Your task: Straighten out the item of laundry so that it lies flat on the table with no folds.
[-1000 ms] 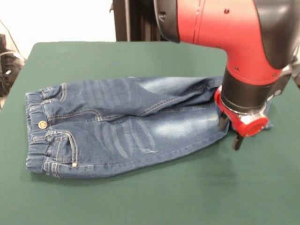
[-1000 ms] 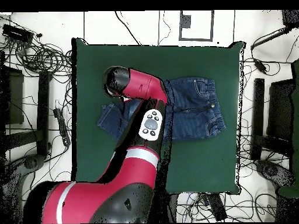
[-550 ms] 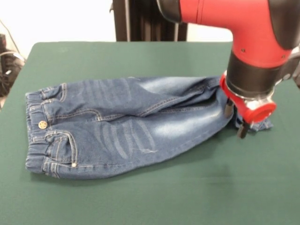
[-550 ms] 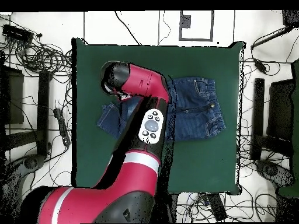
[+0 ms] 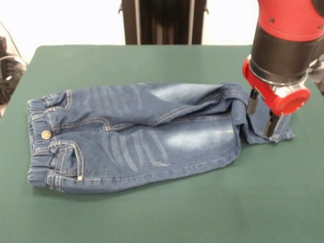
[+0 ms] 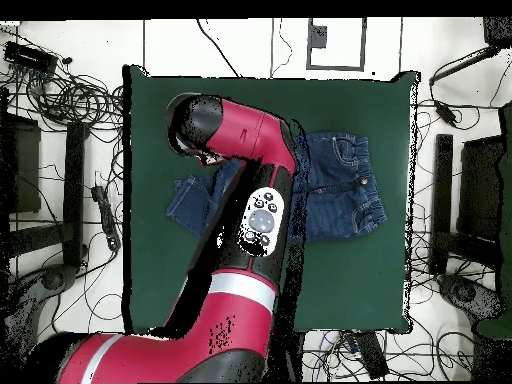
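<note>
The item of laundry (image 5: 142,134), a small pair of blue jeans, lies on the green table (image 5: 152,61) with its waistband at the left and its legs running right. The leg ends are bunched and creased at the right, and one leg overlaps the other. My gripper (image 5: 262,117) hangs well above those leg ends, open, its two dark fingers (image 5: 251,104) apart with nothing between them. In the overhead view the red arm (image 6: 255,180) crosses the middle of the jeans (image 6: 345,185) and hides the gripper; the leg ends (image 6: 188,205) stick out on its left.
A black stand (image 5: 162,23) rises behind the table's far edge. Cables and equipment (image 6: 60,95) ring the table (image 6: 340,280) on the floor. A dark object with wires (image 5: 7,66) sits off the table's left side.
The gripper has risen. The leg ends, hidden behind the wrist before, now show as a creased bunch.
</note>
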Motion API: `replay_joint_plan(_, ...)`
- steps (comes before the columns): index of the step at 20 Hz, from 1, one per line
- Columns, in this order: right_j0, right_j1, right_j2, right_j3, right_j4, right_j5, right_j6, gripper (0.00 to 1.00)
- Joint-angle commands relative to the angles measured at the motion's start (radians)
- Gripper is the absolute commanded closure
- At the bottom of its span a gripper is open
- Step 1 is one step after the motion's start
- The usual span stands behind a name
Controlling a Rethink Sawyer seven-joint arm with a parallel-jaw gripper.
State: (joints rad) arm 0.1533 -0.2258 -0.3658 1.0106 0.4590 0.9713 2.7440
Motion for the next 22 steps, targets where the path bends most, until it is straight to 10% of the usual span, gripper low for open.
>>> replay_joint_plan(1,0.043,0.030,0.055,0.033,0.046,0.053,0.302,0.00)
replay_joint_plan(22,0.089,0.181,0.115,0.031,0.190,-0.071,0.403,0.00)
